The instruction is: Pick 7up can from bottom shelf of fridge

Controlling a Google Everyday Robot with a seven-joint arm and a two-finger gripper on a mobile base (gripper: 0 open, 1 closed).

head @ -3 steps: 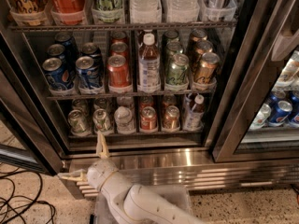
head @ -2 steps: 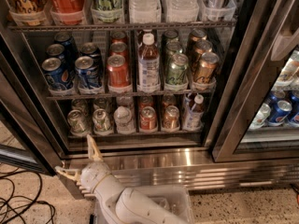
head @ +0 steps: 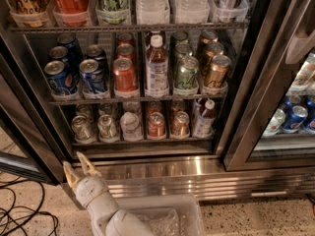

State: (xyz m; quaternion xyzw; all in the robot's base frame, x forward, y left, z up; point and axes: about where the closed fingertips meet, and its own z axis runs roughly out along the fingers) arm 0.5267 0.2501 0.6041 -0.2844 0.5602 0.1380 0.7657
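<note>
While its two tan fingers (head: 86,162) stand spread apart with nothing between them, the gripper (head: 74,161) points upward at the lower left, in front of the steel sill at the foot of the fridge (head: 221,185). It is below the bottom shelf (head: 147,142) and touches no can. Behind the fingers, a rounded white wrist and arm (head: 110,218) run down and to the right, out of the bottom edge, beside a clear plastic bin (head: 189,215).

Up and slightly right of the gripper, the 7up can (head: 107,127) stands upright on the bottom shelf, second from the left in the front row. It has a pale silvery body with green marks and sits in a clear tray. A similar silver can (head: 80,128) is just to its left and a pale item (head: 131,125) just to its right. Farther right on the same rack are two orange cans (head: 156,125) and a small bottle (head: 204,119).

On the rack above are blue Pepsi cans (head: 60,77), a red can (head: 124,75) and a tall bottle (head: 156,68). Dark cables (head: 19,203) lie on the speckled floor at the left.
</note>
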